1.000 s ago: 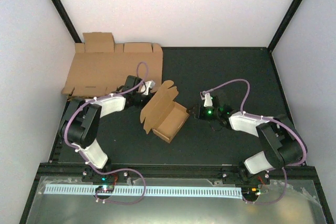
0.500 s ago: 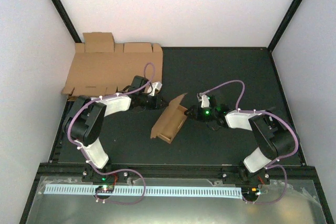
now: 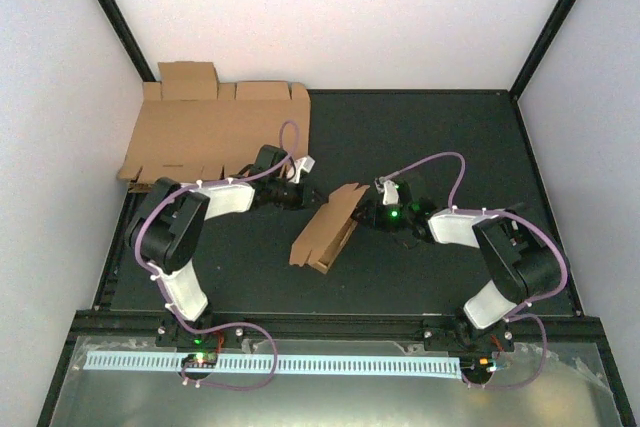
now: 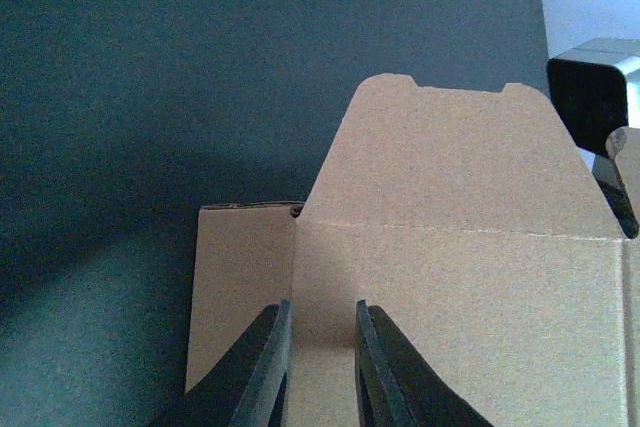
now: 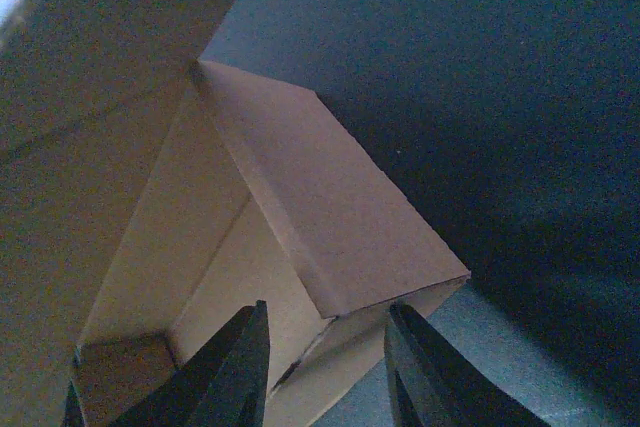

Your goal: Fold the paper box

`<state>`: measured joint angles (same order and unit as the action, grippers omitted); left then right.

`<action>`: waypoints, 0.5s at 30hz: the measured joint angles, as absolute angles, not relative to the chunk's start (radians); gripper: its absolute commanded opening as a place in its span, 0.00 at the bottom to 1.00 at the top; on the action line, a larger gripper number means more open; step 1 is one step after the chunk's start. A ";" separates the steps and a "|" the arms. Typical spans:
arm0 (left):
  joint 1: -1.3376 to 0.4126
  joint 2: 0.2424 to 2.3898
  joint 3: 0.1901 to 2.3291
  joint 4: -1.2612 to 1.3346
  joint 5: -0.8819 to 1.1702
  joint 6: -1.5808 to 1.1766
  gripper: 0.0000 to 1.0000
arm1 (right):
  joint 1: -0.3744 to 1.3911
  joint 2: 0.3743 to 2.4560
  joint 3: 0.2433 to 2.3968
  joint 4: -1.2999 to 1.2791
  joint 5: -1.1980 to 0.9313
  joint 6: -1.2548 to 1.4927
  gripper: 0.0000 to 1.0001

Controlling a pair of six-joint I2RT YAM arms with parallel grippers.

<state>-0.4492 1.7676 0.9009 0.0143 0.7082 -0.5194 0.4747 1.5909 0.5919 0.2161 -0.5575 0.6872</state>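
Observation:
The paper box (image 3: 328, 227), plain brown and half-folded, sits on its base with its lid partly closed in the middle of the black mat, between my two grippers. My left gripper (image 3: 303, 197) is at its back left. In the left wrist view the left gripper (image 4: 321, 309) has a narrow gap between its jaws with nothing in it, and its tips are close against a flat panel of the box (image 4: 450, 247) under the raised lid flap. My right gripper (image 3: 368, 212) is at the box's right end. In the right wrist view the right gripper (image 5: 327, 309) straddles a folded side wall of the box (image 5: 330, 217), one finger inside and one outside.
Larger flat brown cardboard sheets (image 3: 215, 132) lie at the back left corner, partly off the mat (image 3: 440, 137). White walls with black frame posts close in the back and both sides. A metal ledge (image 3: 330, 387) runs along the near edge behind the arm bases.
The box lay open and now has its lid folded partly over it. My right gripper moved left onto its wall and narrowed. My left gripper shifted right, narrowing too.

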 measured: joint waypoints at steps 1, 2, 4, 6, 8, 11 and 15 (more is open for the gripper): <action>-0.449 1.770 0.900 0.025 0.713 -0.529 0.20 | 0.475 1.592 0.592 0.216 -0.557 0.688 0.35; -0.448 1.773 0.900 0.035 0.718 -0.536 0.20 | 0.475 1.593 0.592 0.216 -0.556 0.688 0.35; -0.448 1.781 0.899 0.063 0.729 -0.555 0.19 | 0.475 1.595 0.592 0.216 -0.556 0.690 0.35; -0.447 1.790 0.899 0.092 0.740 -0.572 0.20 | 0.476 1.596 0.592 0.216 -0.556 0.691 0.35; -0.446 1.802 0.899 0.115 0.751 -0.585 0.20 | 0.476 1.596 0.592 0.216 -0.556 0.691 0.35; -0.444 1.809 0.899 0.129 0.757 -0.589 0.24 | 0.476 1.596 0.592 0.215 -0.555 0.690 0.37; -0.443 1.809 0.899 0.120 0.760 -0.575 0.40 | 0.477 1.583 0.592 0.201 -0.544 0.680 0.47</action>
<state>-0.4435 1.8091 0.8993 0.1196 0.7597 -0.5751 0.4770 1.5829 0.5919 0.2012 -0.5442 0.6800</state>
